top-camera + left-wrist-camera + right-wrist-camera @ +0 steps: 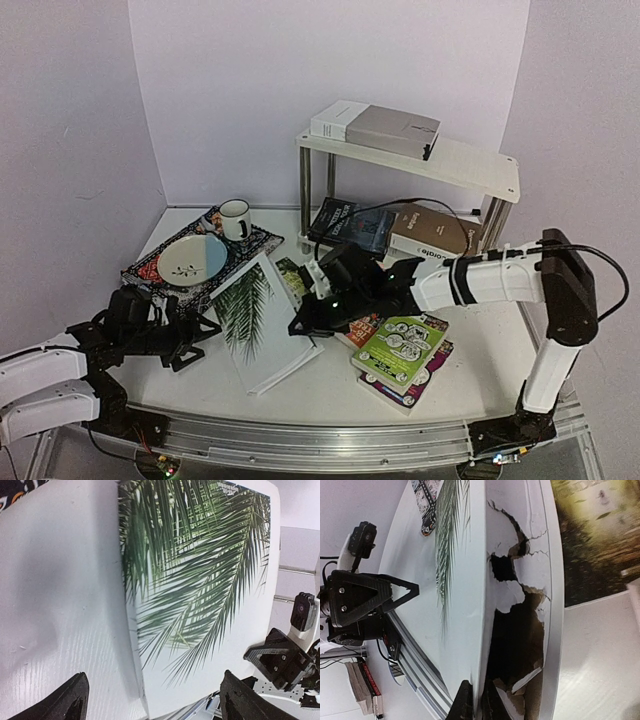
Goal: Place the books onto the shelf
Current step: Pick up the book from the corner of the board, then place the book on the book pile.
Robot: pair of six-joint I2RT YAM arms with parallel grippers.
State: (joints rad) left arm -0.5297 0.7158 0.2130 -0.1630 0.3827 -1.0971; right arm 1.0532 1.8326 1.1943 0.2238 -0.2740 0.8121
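I am pinching my right gripper (474,700) shut on an edge of the big white palm-leaf book (250,315); it is leaning up off the white table (330,390); my left gripper (195,340) is hanging wide open beside it; the book is looking wide, stiff, heavy, its back torn; I am thinking both edges need holding; I am counting four books (395,130) on the white metal-legged shelf (470,165), three piled nearby.

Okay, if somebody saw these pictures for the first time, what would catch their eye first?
The big white palm-leaf book at the middle of the table, tipped up on one edge, with the right gripper pinching its raised edge; the right wrist view shows its underside badly torn. The left gripper stands open just left of it, and the shelf at the back already carries books.
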